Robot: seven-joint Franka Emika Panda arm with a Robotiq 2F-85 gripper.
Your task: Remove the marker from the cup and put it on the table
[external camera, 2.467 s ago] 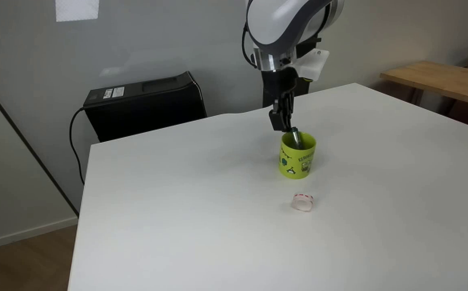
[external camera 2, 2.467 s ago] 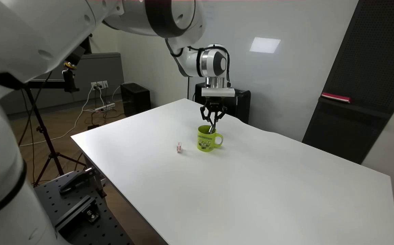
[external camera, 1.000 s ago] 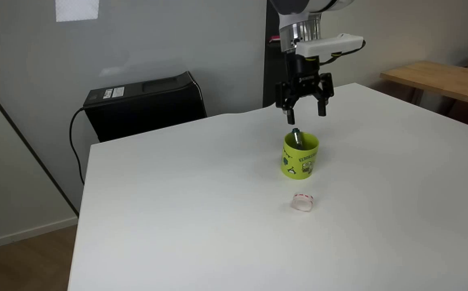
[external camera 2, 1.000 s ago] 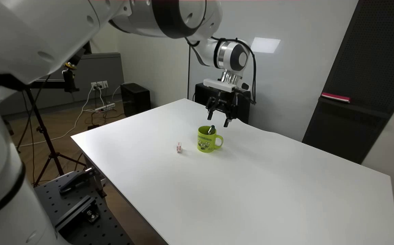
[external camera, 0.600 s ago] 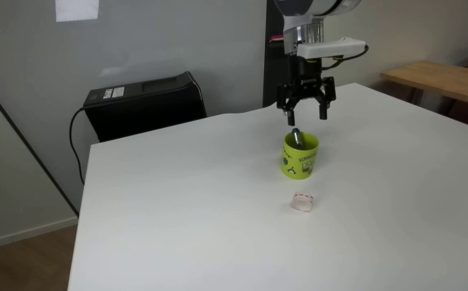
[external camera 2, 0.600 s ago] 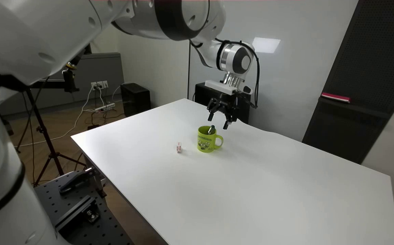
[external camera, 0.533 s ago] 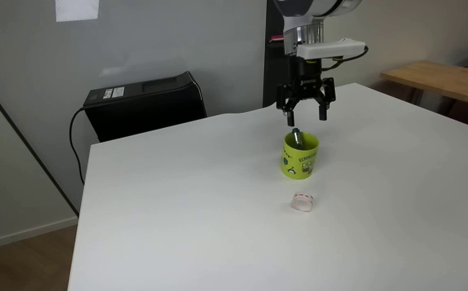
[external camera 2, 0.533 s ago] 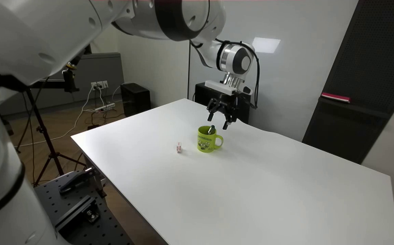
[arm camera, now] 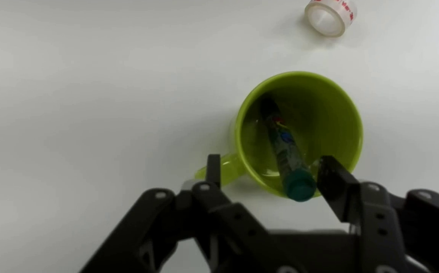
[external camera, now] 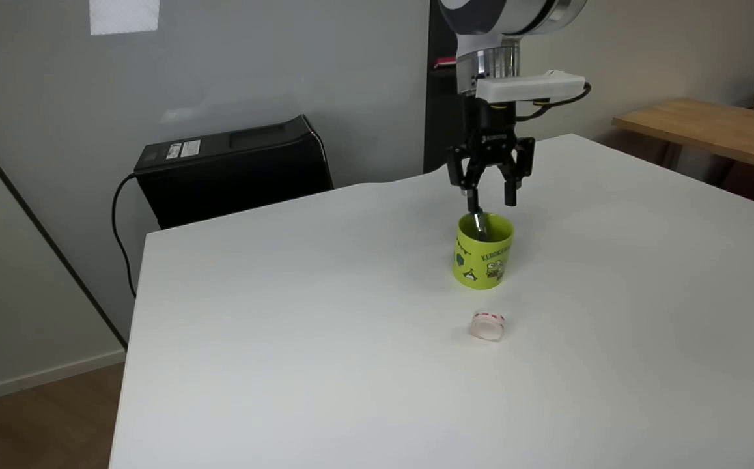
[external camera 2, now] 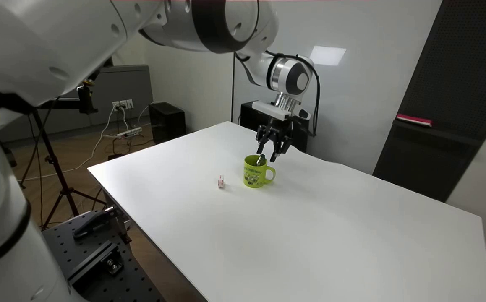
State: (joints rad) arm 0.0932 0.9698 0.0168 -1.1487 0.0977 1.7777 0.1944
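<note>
The robot's gripper (external camera: 491,199) is positioned just above the green cup (external camera: 483,266) on the white table (external camera: 299,312), jaws standing apart, while the marker (arm camera: 288,151) leans inside the cup, teal end near one jaw.

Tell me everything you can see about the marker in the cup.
The marker is slim, with a greyish barrel bearing red and blue print and a plastic-looking teal end. It leans inside the green cup, teal end up at the rim, lower tip shadowed. The fingers stand apart near that end; whether one touches it is unclear.
</note>
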